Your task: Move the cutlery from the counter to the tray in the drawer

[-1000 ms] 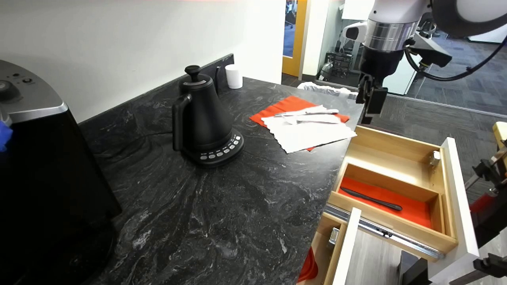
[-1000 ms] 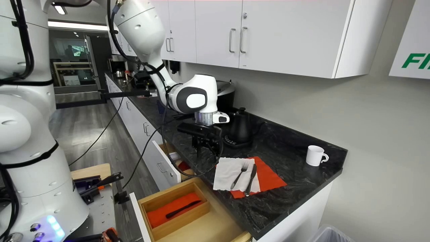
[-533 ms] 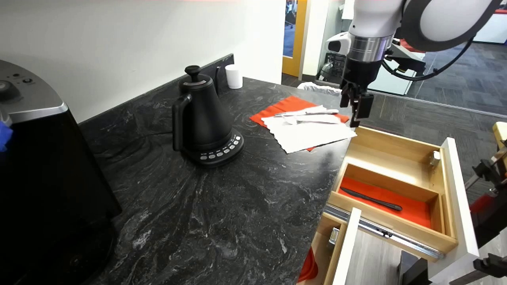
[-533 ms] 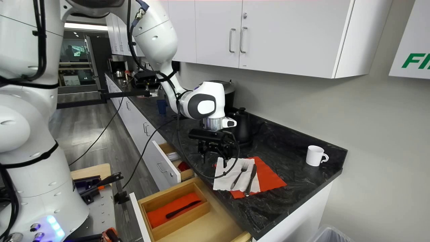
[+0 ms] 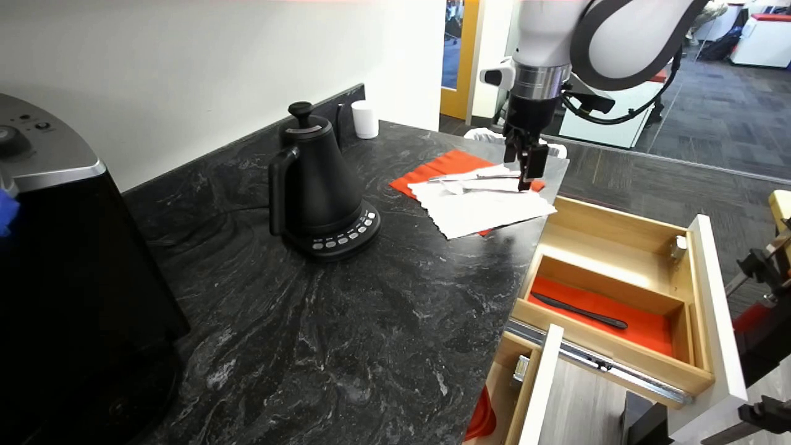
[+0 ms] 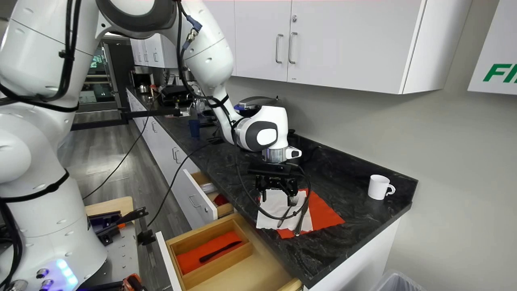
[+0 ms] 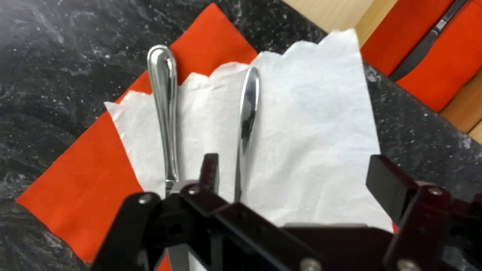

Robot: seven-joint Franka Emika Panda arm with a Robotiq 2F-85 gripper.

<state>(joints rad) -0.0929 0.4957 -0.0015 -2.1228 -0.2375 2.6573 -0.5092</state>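
A black two-fingered tool, spread wide, hangs above a silver metal fork and silver knife, side by side on a white scalloped napkin over a red-orange napkin on the dark marbled stone-look table. A thin dark knife lies in the red-floored light-wood tray inside the pale-wood, white-fronted drawer.

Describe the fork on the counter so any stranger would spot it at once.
On the dark counter, beside the open drawer with the wooden tray, a white napkin lies over a red napkin. The silver fork lies on the white napkin, on the drawer side of the knife. Its handle ends on white; the knife's reaches onto the red.
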